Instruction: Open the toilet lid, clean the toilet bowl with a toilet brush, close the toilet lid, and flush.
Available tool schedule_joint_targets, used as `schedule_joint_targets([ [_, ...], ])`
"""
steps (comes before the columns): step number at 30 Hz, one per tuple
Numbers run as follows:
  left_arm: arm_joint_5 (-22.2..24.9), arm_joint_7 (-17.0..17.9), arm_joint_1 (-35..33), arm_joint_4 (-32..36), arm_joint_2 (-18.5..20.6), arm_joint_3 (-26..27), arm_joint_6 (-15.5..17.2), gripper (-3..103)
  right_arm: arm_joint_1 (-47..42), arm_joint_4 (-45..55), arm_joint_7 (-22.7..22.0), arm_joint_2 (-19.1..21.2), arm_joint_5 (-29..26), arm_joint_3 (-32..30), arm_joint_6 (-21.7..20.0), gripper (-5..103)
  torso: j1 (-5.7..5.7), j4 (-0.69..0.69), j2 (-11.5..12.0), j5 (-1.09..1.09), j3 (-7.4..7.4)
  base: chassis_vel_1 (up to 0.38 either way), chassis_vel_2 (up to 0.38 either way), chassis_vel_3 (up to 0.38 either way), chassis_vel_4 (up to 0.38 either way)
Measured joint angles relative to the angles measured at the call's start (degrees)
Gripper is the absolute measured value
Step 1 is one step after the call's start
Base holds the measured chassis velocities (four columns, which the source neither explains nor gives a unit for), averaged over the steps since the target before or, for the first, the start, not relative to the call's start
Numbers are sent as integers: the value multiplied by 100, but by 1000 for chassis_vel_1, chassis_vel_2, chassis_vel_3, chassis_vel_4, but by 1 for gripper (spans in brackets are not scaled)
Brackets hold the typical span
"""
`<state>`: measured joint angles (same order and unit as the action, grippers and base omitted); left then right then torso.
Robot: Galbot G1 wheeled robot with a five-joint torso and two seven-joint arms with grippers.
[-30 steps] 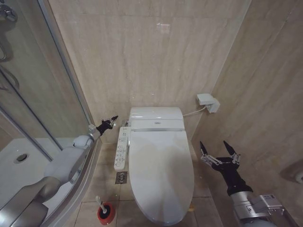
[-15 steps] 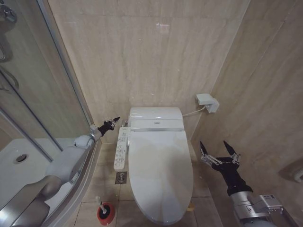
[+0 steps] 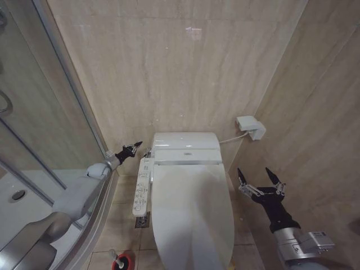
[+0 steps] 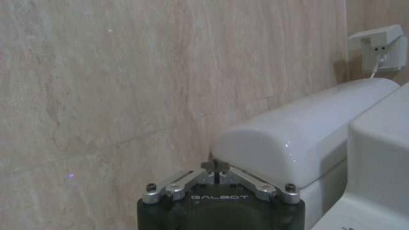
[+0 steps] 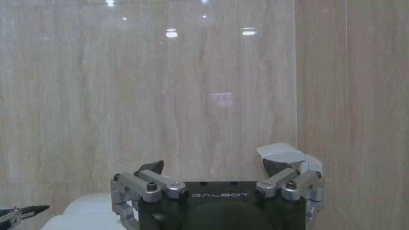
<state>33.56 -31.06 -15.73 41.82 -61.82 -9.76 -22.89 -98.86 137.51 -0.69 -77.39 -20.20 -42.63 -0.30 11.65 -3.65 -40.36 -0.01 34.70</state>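
The toilet lid (image 3: 192, 216) lies shut over the seat, so the toilet bowl is hidden. My left gripper (image 3: 134, 147) is shut on nothing, its tips pointing at the left end of the white tank (image 3: 184, 142). In the left wrist view the same gripper (image 4: 216, 167) sits just short of the tank's rounded end (image 4: 300, 139). My right gripper (image 3: 260, 179) hangs open and holds nothing, to the right of the lid near the side wall; it also shows in the right wrist view (image 5: 214, 168). The toilet brush (image 3: 113, 255) stands in its red holder (image 3: 125, 262) on the floor at the picture's bottom edge.
A white control panel (image 3: 142, 188) runs along the toilet's left side. A wall socket (image 3: 251, 127) with a cable sits right of the tank. The glass shower door (image 3: 50, 107) and shower tray (image 3: 22, 194) close off the left. Tiled walls stand close behind and to the right.
The head camera has tilted up, so the toilet and brush sit lower in the picture. My left gripper has edged slightly toward the tank. The right arm is unchanged.
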Motion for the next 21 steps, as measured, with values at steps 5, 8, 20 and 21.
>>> schedule_joint_targets([
  [5,6,-22,-12,1,-9,10,-6,0,0,0,0,0,0,0,0,100,-3,-2,-1,0,-1,-47,-82,38,79],
  [8,9,-45,-18,-7,-16,11,-9,0,0,0,0,0,0,0,0,100,-3,-3,-1,3,-1,-94,-139,94,113],
  [20,60,-226,-71,-46,117,50,-16,0,0,0,0,0,0,1,0,100,-2,2,-1,0,-1,-33,-22,35,24],
  [21,80,-268,-72,-39,160,57,-16,0,0,0,1,0,0,1,0,100,-2,2,-1,-1,-1,0,0,0,0],
])
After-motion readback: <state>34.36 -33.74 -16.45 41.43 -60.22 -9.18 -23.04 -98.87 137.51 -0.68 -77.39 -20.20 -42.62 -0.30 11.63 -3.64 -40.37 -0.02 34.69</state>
